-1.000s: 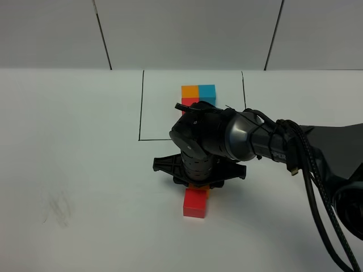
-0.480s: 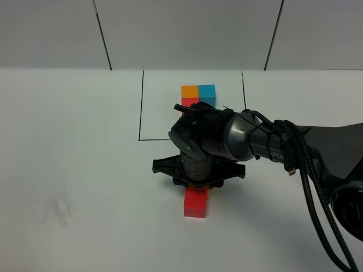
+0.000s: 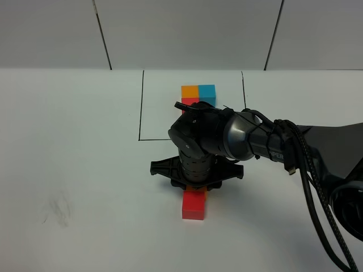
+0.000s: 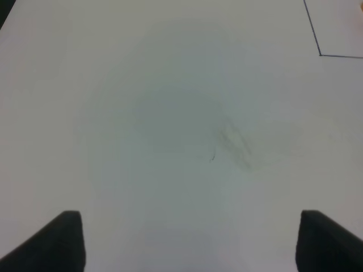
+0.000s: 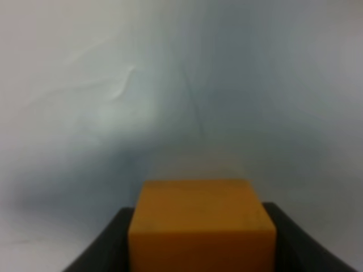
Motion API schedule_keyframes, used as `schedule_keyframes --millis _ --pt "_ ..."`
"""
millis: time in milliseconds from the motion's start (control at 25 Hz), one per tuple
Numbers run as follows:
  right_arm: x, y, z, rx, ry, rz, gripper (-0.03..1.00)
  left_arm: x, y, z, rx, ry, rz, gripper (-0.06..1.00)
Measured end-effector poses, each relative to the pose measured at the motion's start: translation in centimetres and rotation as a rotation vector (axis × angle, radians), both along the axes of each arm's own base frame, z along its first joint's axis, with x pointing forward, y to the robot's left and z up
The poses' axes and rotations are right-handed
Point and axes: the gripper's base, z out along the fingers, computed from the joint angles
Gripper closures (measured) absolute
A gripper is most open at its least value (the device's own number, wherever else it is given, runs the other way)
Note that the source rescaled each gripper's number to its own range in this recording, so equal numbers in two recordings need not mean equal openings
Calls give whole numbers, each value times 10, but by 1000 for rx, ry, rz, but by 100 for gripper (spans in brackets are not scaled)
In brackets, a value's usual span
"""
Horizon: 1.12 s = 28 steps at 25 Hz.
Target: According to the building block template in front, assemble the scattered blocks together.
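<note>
The building block template is a black-outlined square [image 3: 142, 105] at the back middle, holding an orange cube [image 3: 189, 90], a blue cube [image 3: 207, 92] and a red cube [image 3: 188, 102] that my arm partly hides. My right gripper [image 3: 197, 187] reaches across the middle and points down, just in front of the outline. In the right wrist view it [image 5: 201, 249] is shut on the loose orange cube [image 5: 201, 224]. The loose red cube [image 3: 194, 205] lies on the table right against the gripper's near side. The loose blue cube is hidden. My left gripper [image 4: 193, 241] is open and empty over bare table.
A faint grey smudge [image 3: 57, 209] marks the white table at the left front; it also shows in the left wrist view [image 4: 235, 144]. A corner of the black outline [image 4: 320, 55] shows there too. The right arm's cables [image 3: 309, 187] trail off to the right.
My right gripper has shifted very slightly to the left with the orange cube. The red cube has shifted very slightly too, and the left gripper stays where it was.
</note>
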Motion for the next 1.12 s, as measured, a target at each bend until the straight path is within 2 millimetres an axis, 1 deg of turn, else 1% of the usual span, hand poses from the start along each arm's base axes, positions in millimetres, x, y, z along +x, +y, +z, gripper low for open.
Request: schedule_keyframes --millis 240,360,520,680,840,920,1000,1120 --pt "1 2 0 2 1 19 69 0 0 0 0 0 0 28" --pt "1 2 0 -2 1 39 66 0 0 0 0 0 0 28" --pt "2 2 -2 -9 0 52 57 0 0 0 2 0 -1 28" --pt "5 4 3 -8 -13 79 45 0 0 0 4 0 -2 28" --pt "10 6 16 -40 -15 117 31 0 0 0 4 0 -2 28" --pt "14 8 27 -62 -29 142 26 0 0 0 4 0 -2 28" --pt "19 8 39 -100 -45 162 23 0 0 0 4 0 -2 28" --pt "28 3 69 -181 -118 180 22 0 0 0 5 0 -3 28"
